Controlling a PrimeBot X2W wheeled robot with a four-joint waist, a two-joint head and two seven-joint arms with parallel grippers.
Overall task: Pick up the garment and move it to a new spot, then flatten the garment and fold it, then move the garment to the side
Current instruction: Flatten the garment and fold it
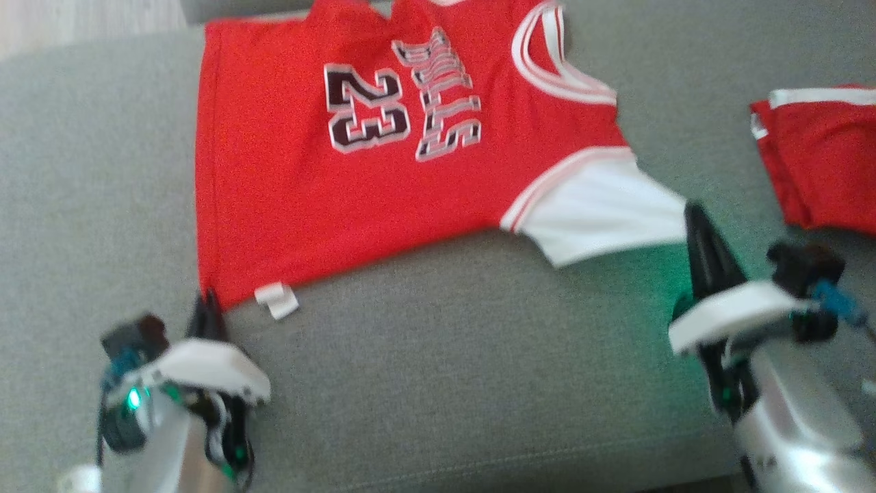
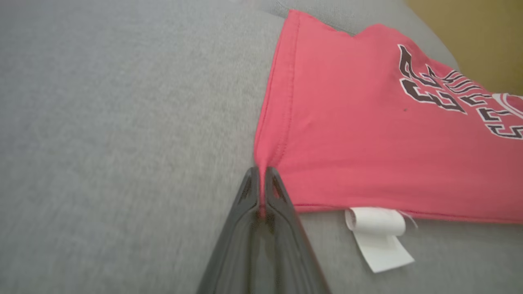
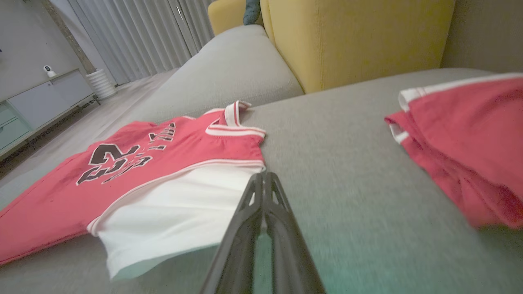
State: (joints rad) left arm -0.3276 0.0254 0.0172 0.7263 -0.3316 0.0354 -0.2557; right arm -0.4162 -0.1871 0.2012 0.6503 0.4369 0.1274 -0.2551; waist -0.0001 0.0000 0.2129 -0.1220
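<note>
1. Jersey (image 1: 287, 192), red cloth with white sleeve (image 1: 602, 212), lies, near side raised, by the grey fabric sofa seat's (image 1: 445, 356) far edge.
2. My left gripper (image 2: 260, 171) pinches its hem corner.
3. My right gripper (image 1: 692, 209) is closed at the sleeve; grip unclear.

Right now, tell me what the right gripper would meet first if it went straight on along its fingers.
The white sleeve of the red jersey: the shut right gripper has its tips at the sleeve's edge, perhaps touching. Past that lies the grey sofa cushion, though depth is unclear.

Matt red cloth jersey (image 1: 287, 178) lies on a coarse-woven grey fabric cushion (image 1: 445, 383); the claw fingers (image 2: 282, 228) look like glossy dark plastic.
</note>
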